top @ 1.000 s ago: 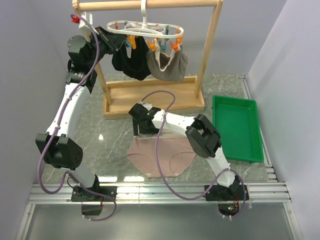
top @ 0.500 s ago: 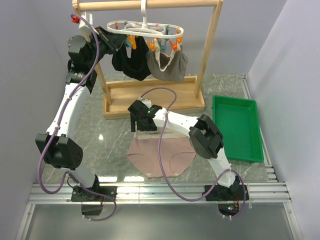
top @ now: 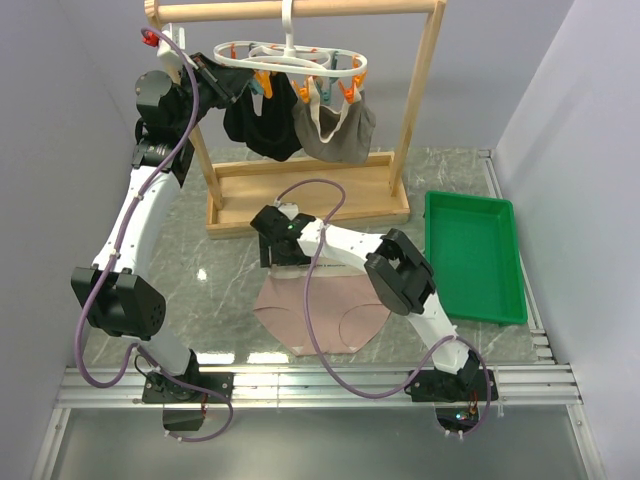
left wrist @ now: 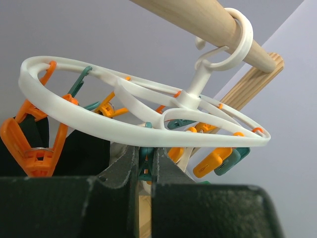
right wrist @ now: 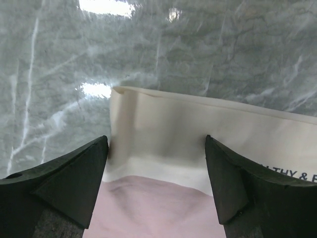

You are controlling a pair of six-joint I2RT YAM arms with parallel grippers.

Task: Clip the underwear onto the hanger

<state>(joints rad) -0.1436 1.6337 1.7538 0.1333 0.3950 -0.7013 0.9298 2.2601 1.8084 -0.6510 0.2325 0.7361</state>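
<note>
Left end effector (top: 215,82) is raised at the left end of the hanger (top: 290,58); wrist view shows its fingers (left wrist: 126,168) pressed together on a teal peg (left wrist: 145,171) under the white ring. A black garment (top: 262,122) and a grey-taupe garment (top: 338,132) hang from the pegs. Underwear (top: 320,320) lies flat on the desk (top: 200,260), in front of the wooden rack (top: 420,90). Right end effector (right wrist: 156,173) is spread, straddling the cream waistband (right wrist: 163,129). Green tray (top: 510,300) sits far right.
</note>
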